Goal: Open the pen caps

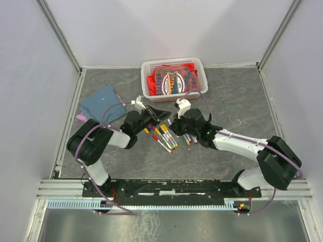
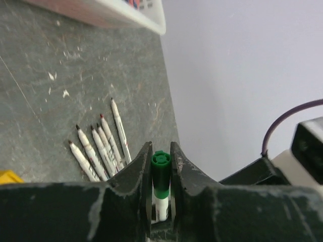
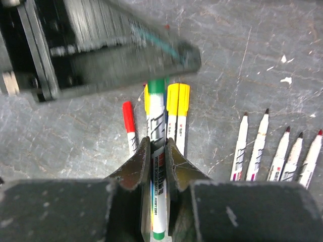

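Note:
A white pen (image 3: 157, 166) with a green tail is clamped by its barrel in my shut right gripper (image 3: 156, 141). Its green pen cap (image 2: 160, 174) sits on the barrel and is pinched between the fingers of my shut left gripper (image 2: 160, 146). The two grippers meet above the table's middle, left (image 1: 164, 117) and right (image 1: 175, 122). Below them lie capped pens, one red (image 3: 128, 118), three yellow and one blue (image 3: 177, 101). Several uncapped pens (image 3: 277, 151) lie in a row to the right, also visible in the left wrist view (image 2: 101, 151).
A white basket (image 1: 146, 65) holding red printed cloth stands at the back centre. A blue cloth (image 1: 103, 103) lies at the left behind my left arm. A small yellow piece (image 2: 7, 176) lies on the table at the left edge of the left wrist view.

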